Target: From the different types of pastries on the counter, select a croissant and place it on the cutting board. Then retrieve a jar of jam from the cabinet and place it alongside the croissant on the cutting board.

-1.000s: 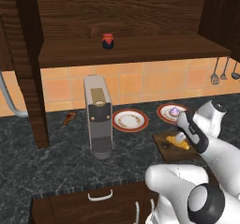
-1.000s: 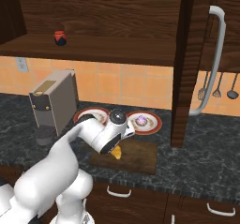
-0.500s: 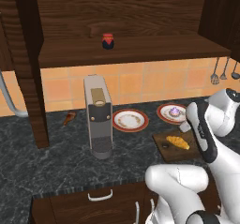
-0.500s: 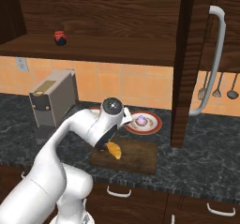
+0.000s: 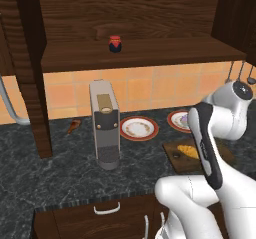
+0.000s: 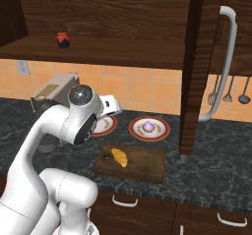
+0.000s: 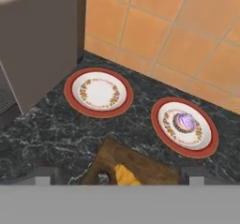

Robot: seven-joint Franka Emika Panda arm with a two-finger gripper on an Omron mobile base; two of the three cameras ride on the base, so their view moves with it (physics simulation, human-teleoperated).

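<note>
Claw [image 7: 120,178] hanging above counter [image 7: 51,134], fingers spread wide apart, gripping nothing. Croissant [image 6: 119,157] lying on cutting board [image 6: 145,165], free of the fingers, near board's left end by the small hole. Cupcake [image 7: 184,121] sitting on right-hand plate [image 7: 206,145] just behind board; left plate [image 7: 71,88] bare, beside grey machine [image 5: 104,124]. Jam jar [image 5: 115,44] standing upright on cabinet shelf [image 5: 150,58], well apart from the arm.

My croissant [image 6: 118,157] lies on the cutting board [image 6: 142,165]; behind it sit two plates [image 7: 98,92] (cupcake [image 7: 184,122] on the right one), jam jar [image 6: 63,39] on the cabinet shelf [image 6: 113,54].
</note>
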